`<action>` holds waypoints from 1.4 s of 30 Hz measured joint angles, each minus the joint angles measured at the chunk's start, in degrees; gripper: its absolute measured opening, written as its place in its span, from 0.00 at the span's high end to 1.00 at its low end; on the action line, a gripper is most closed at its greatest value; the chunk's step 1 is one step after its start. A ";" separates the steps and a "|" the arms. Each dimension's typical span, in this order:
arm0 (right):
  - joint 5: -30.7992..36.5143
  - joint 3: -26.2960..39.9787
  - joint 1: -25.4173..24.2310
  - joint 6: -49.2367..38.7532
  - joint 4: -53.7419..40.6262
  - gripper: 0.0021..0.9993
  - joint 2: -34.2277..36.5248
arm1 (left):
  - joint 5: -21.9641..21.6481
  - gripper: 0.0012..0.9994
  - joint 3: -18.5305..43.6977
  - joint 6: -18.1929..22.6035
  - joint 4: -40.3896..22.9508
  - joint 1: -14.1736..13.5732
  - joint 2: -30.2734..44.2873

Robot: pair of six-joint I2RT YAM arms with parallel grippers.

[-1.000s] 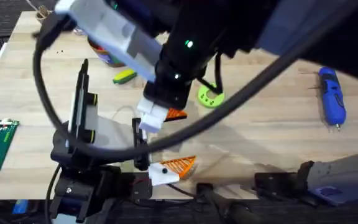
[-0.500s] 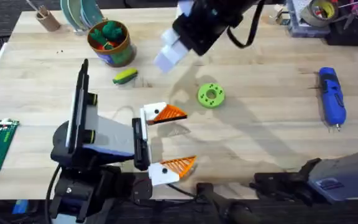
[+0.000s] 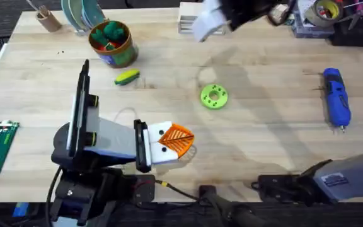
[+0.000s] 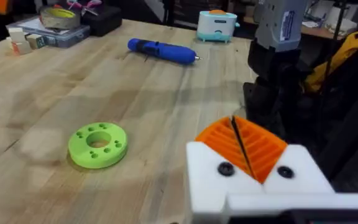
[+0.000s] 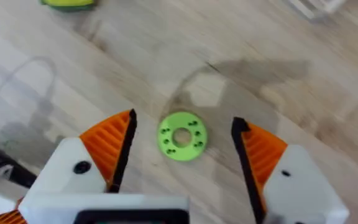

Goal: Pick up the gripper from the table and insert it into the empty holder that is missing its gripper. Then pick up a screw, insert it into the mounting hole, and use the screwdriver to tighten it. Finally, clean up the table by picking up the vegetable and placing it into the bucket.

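Right arm is up high at the far edge of the table; in the overhead view it's blurred and cut off by the frame, only a white piece of the right gripper (image 3: 208,24) reads clearly. Its wrist view settles the state: right gripper (image 5: 182,134) has its orange ribbed pads (image 5: 114,143) spread wide, nothing between them, green disc (image 5: 182,135) on the table far below the gap.

Left gripper (image 3: 172,142) rests low near the front edge, pads pressed flat together, jaws closed. In the left wrist view the left gripper (image 4: 244,149) shows both orange pads (image 4: 263,146) meeting at a thin dark seam, both white holders (image 4: 210,177) with a pad mounted. Can't tell whether a screw sits in each mounting hole; two dark dots are visible, no more detail.

Screwdriver (image 3: 336,98) lies on the right side of the table, well apart from both grippers. Vegetable (image 3: 126,77) lies just beside the bucket (image 3: 111,43), outside it, far from the left fingers. Bucket holds green and red toys. Green disc (image 3: 214,96) sits mid-table between the arms.
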 joint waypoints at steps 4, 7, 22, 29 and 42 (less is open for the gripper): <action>0.00 0.00 -6.24 0.02 -3.73 0.04 -1.98 | 0.00 1.00 0.00 0.00 0.00 0.00 0.01; 0.00 0.00 -10.76 -0.59 -7.84 0.04 -4.06 | 0.00 1.00 0.00 0.00 0.00 0.00 0.01; -2.38 -14.61 -31.10 -1.55 -7.32 0.04 -16.91 | 0.00 1.00 0.00 0.00 0.00 0.00 0.01; -2.60 -22.32 -40.99 -1.98 -5.57 0.03 -22.66 | 0.00 1.00 0.00 0.00 0.00 0.00 0.01; -0.27 -23.47 -55.75 -2.19 -0.27 0.03 -16.24 | 0.00 1.00 0.00 0.00 0.00 0.00 0.01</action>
